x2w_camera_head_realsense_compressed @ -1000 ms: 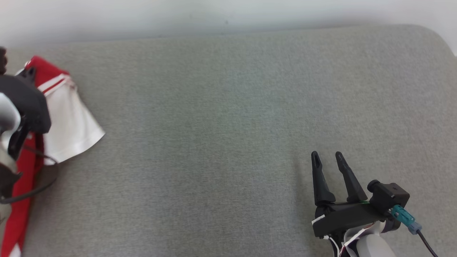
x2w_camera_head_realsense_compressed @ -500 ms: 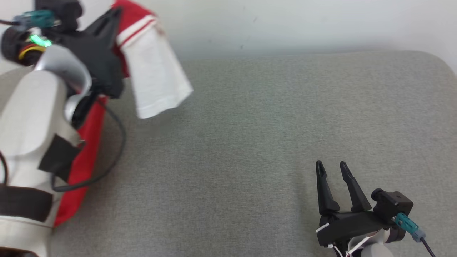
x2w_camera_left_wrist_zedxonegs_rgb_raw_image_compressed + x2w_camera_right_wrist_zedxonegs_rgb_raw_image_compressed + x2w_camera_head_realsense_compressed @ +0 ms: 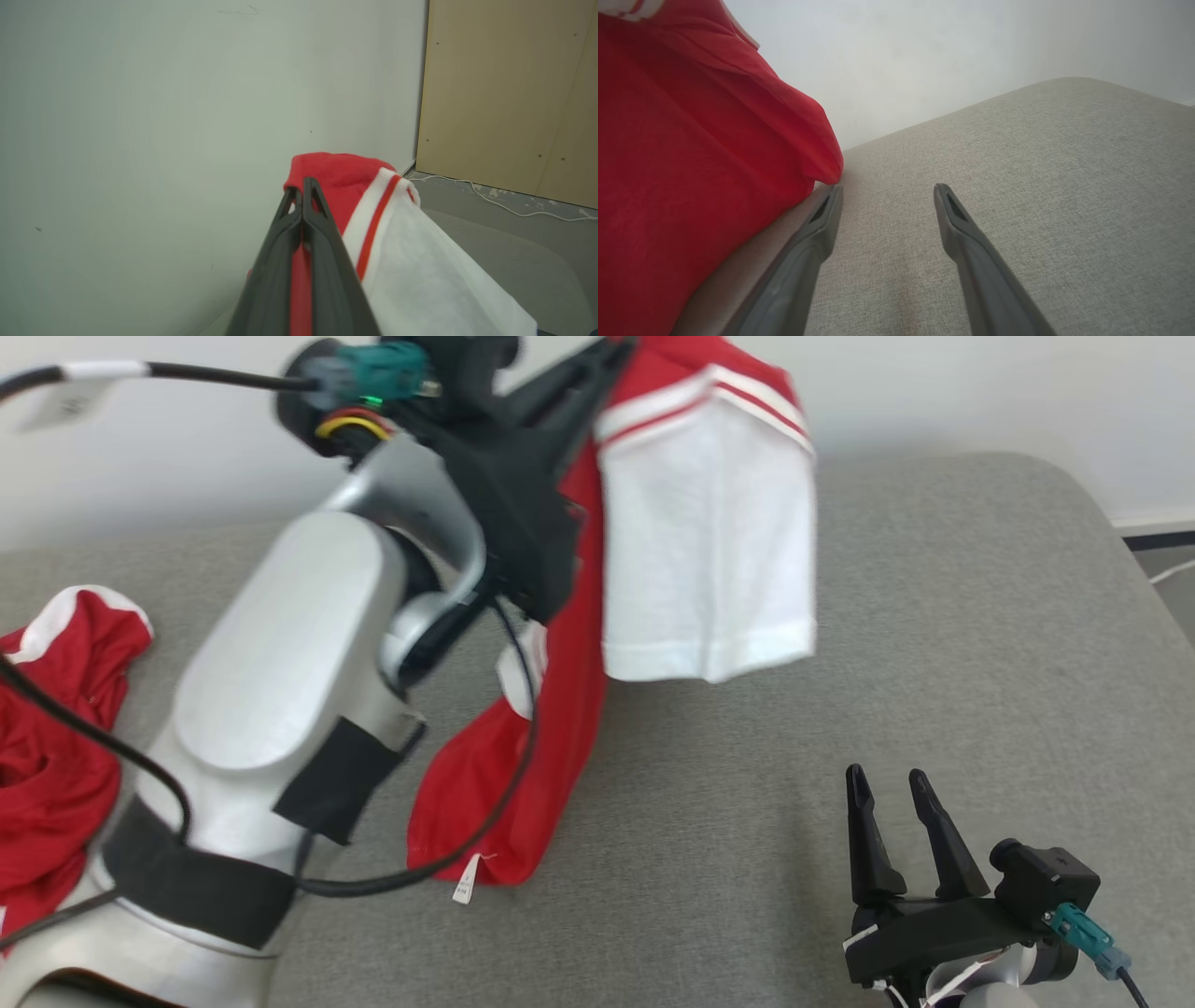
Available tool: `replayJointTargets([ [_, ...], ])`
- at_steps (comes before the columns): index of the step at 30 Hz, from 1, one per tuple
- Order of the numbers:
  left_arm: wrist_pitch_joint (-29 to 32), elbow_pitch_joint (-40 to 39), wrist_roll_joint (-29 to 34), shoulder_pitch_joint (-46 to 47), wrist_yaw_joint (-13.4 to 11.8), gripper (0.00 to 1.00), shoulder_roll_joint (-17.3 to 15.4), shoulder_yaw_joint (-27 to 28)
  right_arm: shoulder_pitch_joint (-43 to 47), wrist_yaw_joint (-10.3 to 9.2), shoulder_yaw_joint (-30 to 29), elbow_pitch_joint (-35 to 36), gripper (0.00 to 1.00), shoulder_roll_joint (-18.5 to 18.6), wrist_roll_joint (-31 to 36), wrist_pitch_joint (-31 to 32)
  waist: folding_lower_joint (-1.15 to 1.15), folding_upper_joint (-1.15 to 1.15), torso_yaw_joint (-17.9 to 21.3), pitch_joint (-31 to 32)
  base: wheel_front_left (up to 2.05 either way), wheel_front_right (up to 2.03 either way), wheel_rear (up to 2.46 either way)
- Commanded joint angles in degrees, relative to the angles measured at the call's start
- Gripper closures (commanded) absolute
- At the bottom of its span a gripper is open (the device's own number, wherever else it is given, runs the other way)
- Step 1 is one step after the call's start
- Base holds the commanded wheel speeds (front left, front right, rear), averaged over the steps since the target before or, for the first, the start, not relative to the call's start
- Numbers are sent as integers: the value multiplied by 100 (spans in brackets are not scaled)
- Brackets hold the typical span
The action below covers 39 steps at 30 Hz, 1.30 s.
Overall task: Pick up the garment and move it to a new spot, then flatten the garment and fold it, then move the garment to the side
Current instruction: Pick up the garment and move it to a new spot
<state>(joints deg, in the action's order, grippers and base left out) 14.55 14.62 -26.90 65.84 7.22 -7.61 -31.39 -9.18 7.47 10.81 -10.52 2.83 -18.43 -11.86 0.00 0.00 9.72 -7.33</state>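
A red garment with white sleeves (image 3: pixel 560 709) hangs in the air over the grey cushion (image 3: pixel 934 616), its white sleeve (image 3: pixel 709 560) spread out and its lower hem touching the surface. My left gripper (image 3: pixel 616 350) is shut on its red shoulder near the top of the head view. In the left wrist view the left gripper (image 3: pixel 300 189) pinches the red cloth (image 3: pixel 341 177). My right gripper (image 3: pixel 893 784) rests open low at the right, apart from the garment. The right gripper (image 3: pixel 885 189) has bare cushion between its fingers and the red cloth (image 3: pixel 691 177) beside it.
Another red and white garment (image 3: pixel 47 728) lies crumpled at the left edge of the cushion. A pale wall (image 3: pixel 934 392) runs behind the cushion. A wooden panel (image 3: pixel 509 93) stands upright and a white cable (image 3: pixel 514 210) lies on the floor beyond the cushion's rounded right corner.
My left arm has swung the garment up and to the right, from the far left to the upper middle, lifting it off the cushion. The head view shifted too. The right gripper stayed open.
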Motion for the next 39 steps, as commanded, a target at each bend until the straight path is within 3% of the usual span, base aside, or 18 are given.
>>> replayJointTargets([
  [1, 5, -104, -111, -15, -13, 100, 121, -99, -39, 4, -2, 16, 0, 11, -5, -13, 0, 0, 157, -50, 0, 0, 0],
  [11, -300, 12, -468, -449, -135, 100, 431, -635, -81, 4, -173, -44, 0, 11, -15, -73, 0, 0, 439, -144, 0, 0, 0],
  [22, -1315, 651, -1267, -1186, -554, 100, 469, -1721, -103, 4, -359, -39, 0, 8, 75, -82, 0, 0, 623, -207, 0, 0, 0],
  [23, -1388, 706, -1317, -1220, -594, 65, 470, -1855, -100, 4, -368, -41, 0, 11, 86, -73, 0, 0, 618, -199, 0, 0, 0],
  [24, -1443, 738, -1366, -1243, -626, 18, 475, -1995, -93, 4, -382, -35, 0, 11, 94, -62, 0, 0, 606, -190, 0, 0, 0],
  [25, -1537, 741, -1459, -1270, -645, 0, 475, -2082, -78, 4, -403, -31, 0, 11, 97, -51, 0, 0, 580, -170, 0, 0, 0],
  [31, -1928, 646, -1835, -1250, -889, 0, 471, -2518, 1, 4, -547, 63, 0, 11, 196, -21, 0, 0, 358, -8, 0, 0, 0],
  [39, -2463, 643, -2087, -1409, -1314, 0, 467, -2414, 111, 4, -718, 331, 0, 11, 322, 63, 0, 0, 142, 219, 0, 0, 0],
])
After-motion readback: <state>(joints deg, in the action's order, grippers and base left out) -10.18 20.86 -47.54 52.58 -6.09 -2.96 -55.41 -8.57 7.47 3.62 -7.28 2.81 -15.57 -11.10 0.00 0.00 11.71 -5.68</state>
